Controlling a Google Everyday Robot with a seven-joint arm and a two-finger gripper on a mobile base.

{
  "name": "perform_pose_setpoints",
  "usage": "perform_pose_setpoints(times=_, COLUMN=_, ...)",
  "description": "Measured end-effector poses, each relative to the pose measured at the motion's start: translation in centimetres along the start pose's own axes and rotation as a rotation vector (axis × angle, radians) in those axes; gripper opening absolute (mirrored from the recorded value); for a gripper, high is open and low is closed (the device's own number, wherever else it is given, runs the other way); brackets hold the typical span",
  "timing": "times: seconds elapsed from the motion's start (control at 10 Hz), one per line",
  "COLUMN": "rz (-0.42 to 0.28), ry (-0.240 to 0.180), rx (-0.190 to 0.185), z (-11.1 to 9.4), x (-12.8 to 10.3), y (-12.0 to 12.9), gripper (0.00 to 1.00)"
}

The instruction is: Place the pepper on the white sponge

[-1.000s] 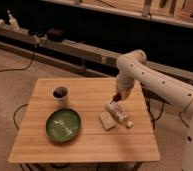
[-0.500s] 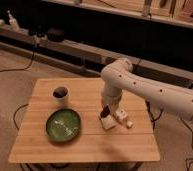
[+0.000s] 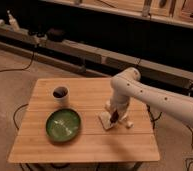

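Observation:
The small dark red pepper (image 3: 113, 117) hangs from my gripper (image 3: 113, 113), which is shut on it. The gripper points down over the right part of the off-white sponge (image 3: 105, 121), which lies flat on the wooden table (image 3: 85, 145) right of centre. The pepper's tip is just above or touching the sponge; I cannot tell which. My white arm (image 3: 155, 100) reaches in from the right and hides the sponge's right edge.
A long narrow white segmented block (image 3: 126, 122) lies just right of the sponge. A green plate (image 3: 63, 124) sits front left, and a white cup with dark contents (image 3: 60, 94) behind it. Cables lie on the floor at left, and a low shelf runs behind the table.
The gripper with the pepper has moved left and down, from above the white block to right over the sponge. The arm's elbow has dropped lower.

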Motion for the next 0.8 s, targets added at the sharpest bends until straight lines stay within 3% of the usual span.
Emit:
perform_pose_setpoints(times=0.4, rz=-0.079, ry=0.048, rx=-0.001, z=1.4, x=-0.2, y=-1.8, gripper=0.00)
perform_pose_setpoints(times=0.8, rz=-0.156, ry=0.022, rx=-0.017, z=2.7, x=-3.1, y=-2.7, gripper=0.00)
